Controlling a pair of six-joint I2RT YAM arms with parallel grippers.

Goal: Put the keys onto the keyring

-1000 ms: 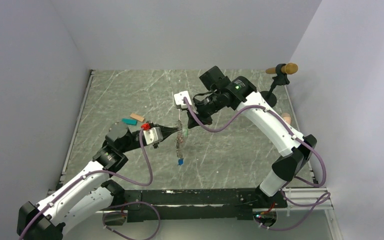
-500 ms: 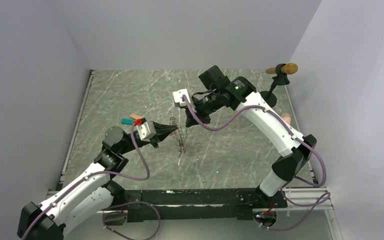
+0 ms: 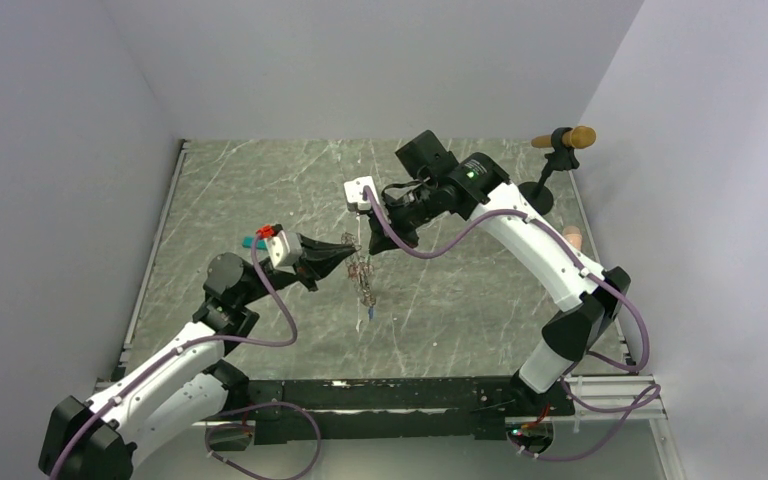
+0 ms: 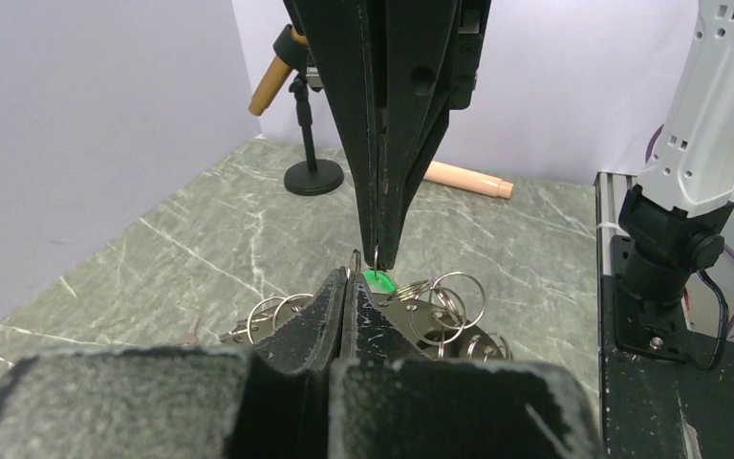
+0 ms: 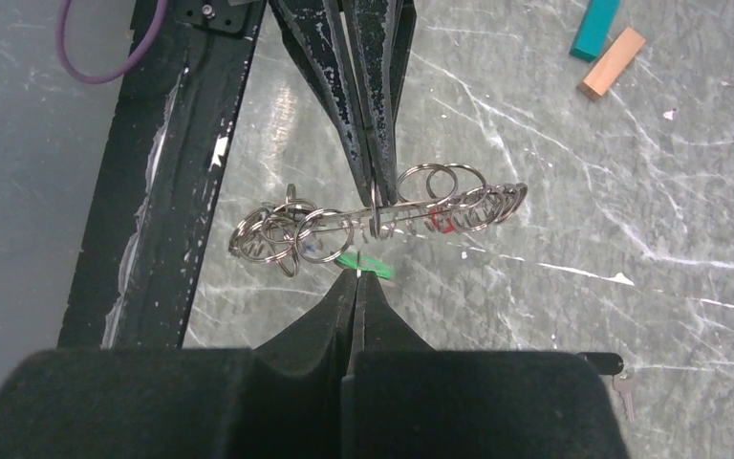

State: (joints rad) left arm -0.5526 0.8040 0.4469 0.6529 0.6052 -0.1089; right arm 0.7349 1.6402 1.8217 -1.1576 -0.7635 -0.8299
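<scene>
Since 1 s ago the left gripper (image 3: 352,250) turned a little, still holding the keyring (image 5: 382,215). We see both tools clamped: left pinches the ring, right gripper (image 5: 356,279) nips the green key (image 5: 363,260) just beside it. Threading is likely underway.

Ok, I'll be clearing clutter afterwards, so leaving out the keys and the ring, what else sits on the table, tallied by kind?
Blocks: 2, the teal block and the tan block
Tan peg: 1
Black stand: 1
Total: 4
</scene>
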